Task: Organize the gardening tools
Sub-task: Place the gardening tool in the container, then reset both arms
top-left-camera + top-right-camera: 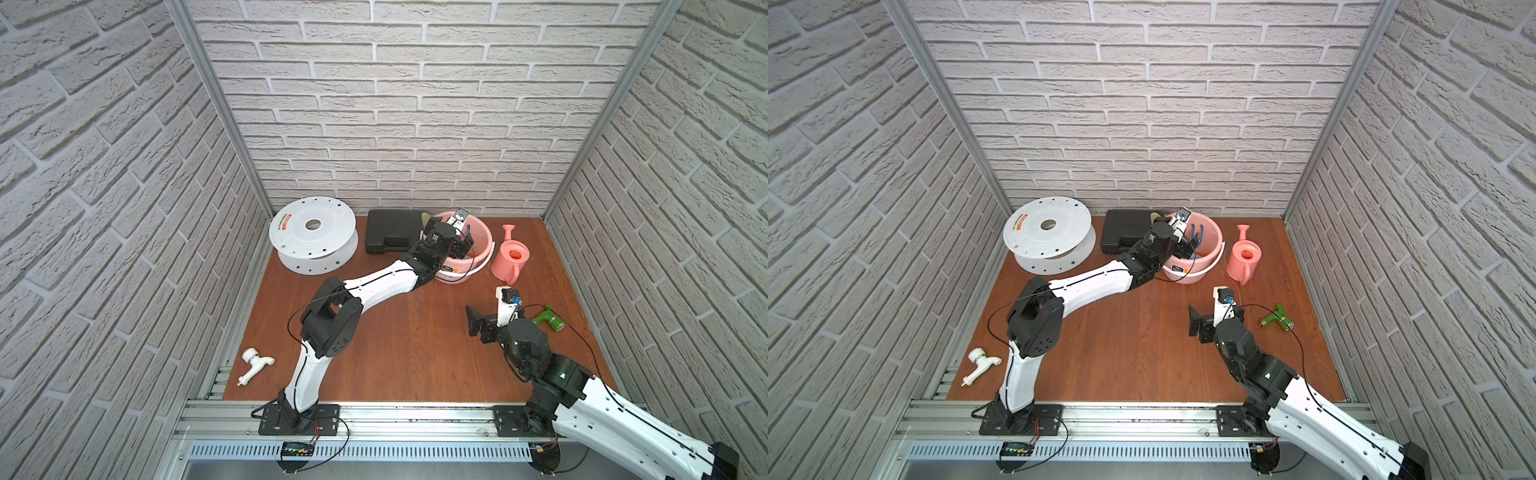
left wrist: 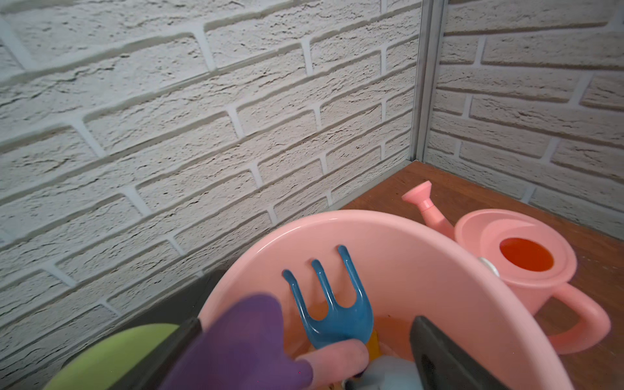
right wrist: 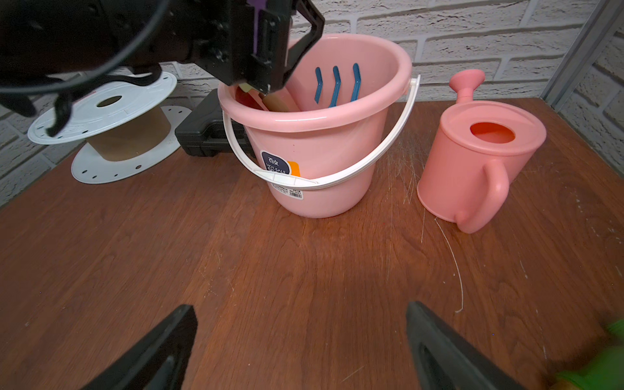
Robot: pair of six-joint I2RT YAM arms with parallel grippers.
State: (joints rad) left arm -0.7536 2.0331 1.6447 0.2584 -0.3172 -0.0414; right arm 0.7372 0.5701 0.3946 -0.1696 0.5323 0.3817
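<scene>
Over the pink bucket [image 3: 320, 113], our left gripper [image 2: 304, 327] stands with its jaws spread. The purple trowel [image 2: 243, 344] sits between them inside the bucket, close against one finger but not clamped. Beside it in the bucket leans the blue fork [image 2: 332, 304], tines up against the far wall. Just right of the bucket, and apart from it, the pink watering can [image 3: 479, 158] stands upright on the surface [image 3: 270, 270]. Its handle faces our right gripper [image 3: 300, 309], which hovers spread and empty on the near side of the bucket. We judge the can to be light, hollow, stiff plastic with a smooth, slippery wall. The loop handle looks the surest hold, since the body seems too wide.
</scene>
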